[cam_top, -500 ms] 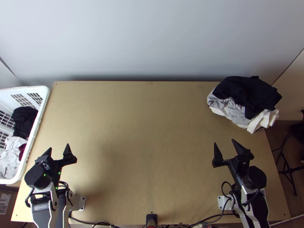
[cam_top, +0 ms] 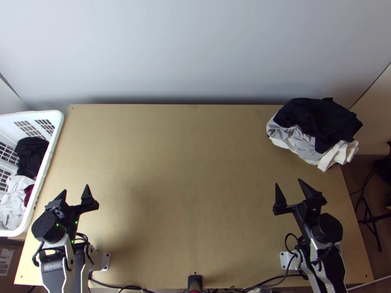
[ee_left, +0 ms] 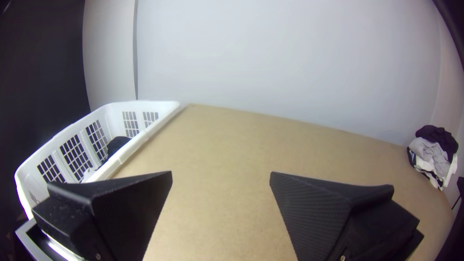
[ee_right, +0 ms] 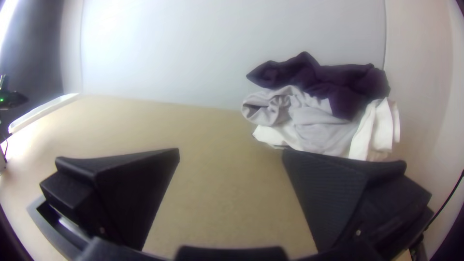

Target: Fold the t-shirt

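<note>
Bunched clothes sit at the far right corner of the table (cam_top: 185, 185): a dark garment (cam_top: 320, 117) rumpled on top, a soft grey garment (cam_top: 304, 140) creased beneath it, and white cloth (cam_top: 339, 154) lowest, drooping in folds. The t-shirt is probably among these, though I can't tell which it is. That makes one heap, with at least three pieces. One white basket (cam_top: 58, 118) stands along the left edge, holding a black cloth (cam_top: 30, 154), a pale cloth (cam_top: 14, 200) and a dark red cloth (cam_top: 28, 194). Of two grippers, the left gripper (cam_top: 76, 188) is spread wide near the near left corner, and the right gripper (cam_top: 288, 181), also parted and holding nothing, is nearer the right edge.
</note>
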Motion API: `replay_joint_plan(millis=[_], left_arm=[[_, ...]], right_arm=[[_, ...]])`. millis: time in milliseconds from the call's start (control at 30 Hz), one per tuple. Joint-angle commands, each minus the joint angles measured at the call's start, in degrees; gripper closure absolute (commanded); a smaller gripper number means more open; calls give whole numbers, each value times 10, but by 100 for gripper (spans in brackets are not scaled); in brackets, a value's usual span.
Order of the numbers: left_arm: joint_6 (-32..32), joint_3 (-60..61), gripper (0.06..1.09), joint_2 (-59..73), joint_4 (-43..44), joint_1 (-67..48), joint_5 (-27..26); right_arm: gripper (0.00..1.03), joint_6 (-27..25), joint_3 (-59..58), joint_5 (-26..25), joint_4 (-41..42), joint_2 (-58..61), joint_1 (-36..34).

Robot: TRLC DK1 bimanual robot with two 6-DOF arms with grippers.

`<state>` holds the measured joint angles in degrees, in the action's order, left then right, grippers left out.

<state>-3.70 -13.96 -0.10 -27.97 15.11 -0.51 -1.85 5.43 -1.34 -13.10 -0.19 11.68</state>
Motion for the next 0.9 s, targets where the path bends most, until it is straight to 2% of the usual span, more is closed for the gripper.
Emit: replay_joint_plan(millis=[0,533,633,733,767,867], left_arm=[[0,0,10,0,0,0,0],[0,0,10,0,0,0,0],[0,0,10,0,-2,0,-1],[-1,-7,10,-1,-40,-15,-1],[0,-7,10,-1,-39,-15,0],[5,-8,10,-1,-39,-15,7]], right_arm=[[3,0,0,-1,0,0,0],[3,1,0,0,-1,0,6],[3,2,0,0,-1,0,48],[3,2,0,0,-1,0,70],[3,9,0,0,-1,0,76],[3,71,0,0,1,0,119]])
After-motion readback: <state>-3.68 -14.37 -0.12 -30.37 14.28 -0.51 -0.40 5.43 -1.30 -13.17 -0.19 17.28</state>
